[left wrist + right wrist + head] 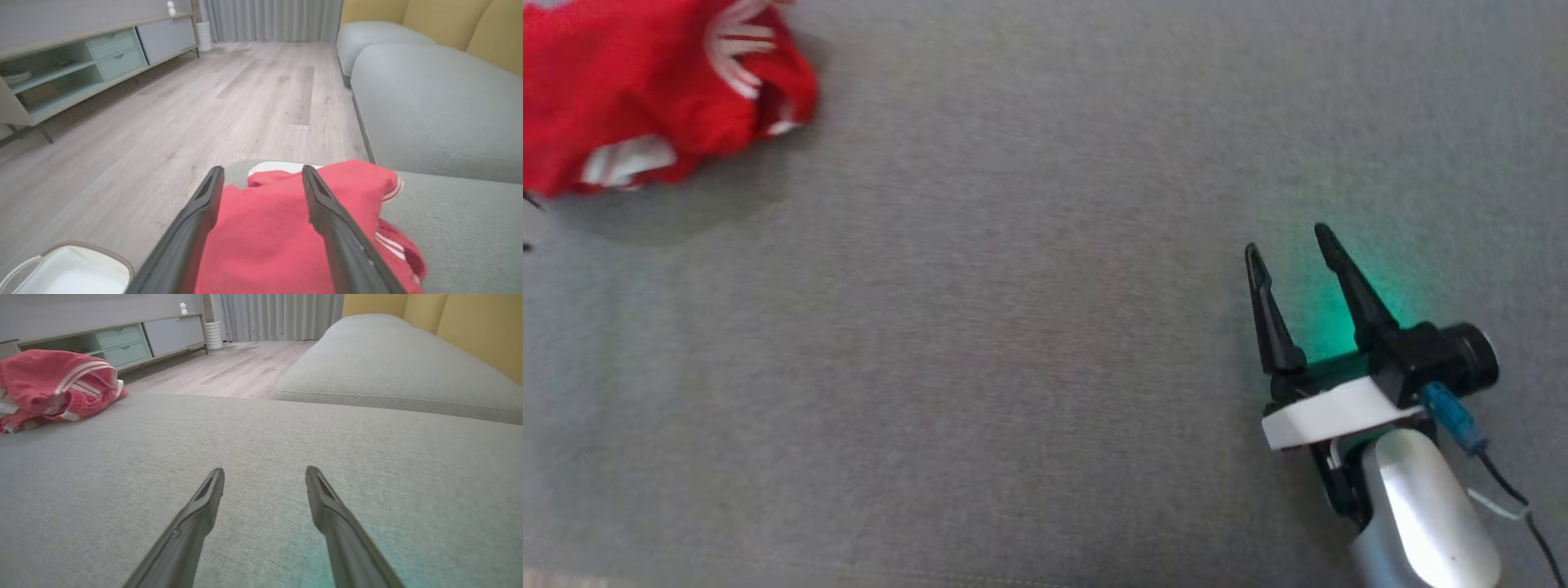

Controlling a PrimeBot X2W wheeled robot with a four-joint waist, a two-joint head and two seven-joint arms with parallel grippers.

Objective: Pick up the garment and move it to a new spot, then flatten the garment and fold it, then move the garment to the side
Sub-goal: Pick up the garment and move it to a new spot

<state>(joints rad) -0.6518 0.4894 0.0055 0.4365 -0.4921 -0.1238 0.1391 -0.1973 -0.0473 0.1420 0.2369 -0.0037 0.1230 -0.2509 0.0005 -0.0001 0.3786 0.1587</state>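
Head view has the red garment point(645, 90) bunched up at the upper left, by the edge of the grey cushion point(1013, 327). Left gripper point(262, 171) hovers over it, jaws wide, holding nothing; right gripper point(1286, 239), well apart, is wide and empty too. Looks soft, light, floppy, so I'd pinch a thick fold at its edge.

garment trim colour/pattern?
Red garment, white striped trim at its edges; clearest in the right wrist view.

garment point(645, 90) lies at the sofa cushion's point(1013, 327) far left; right claw point(1285, 239) well apart, to its right.
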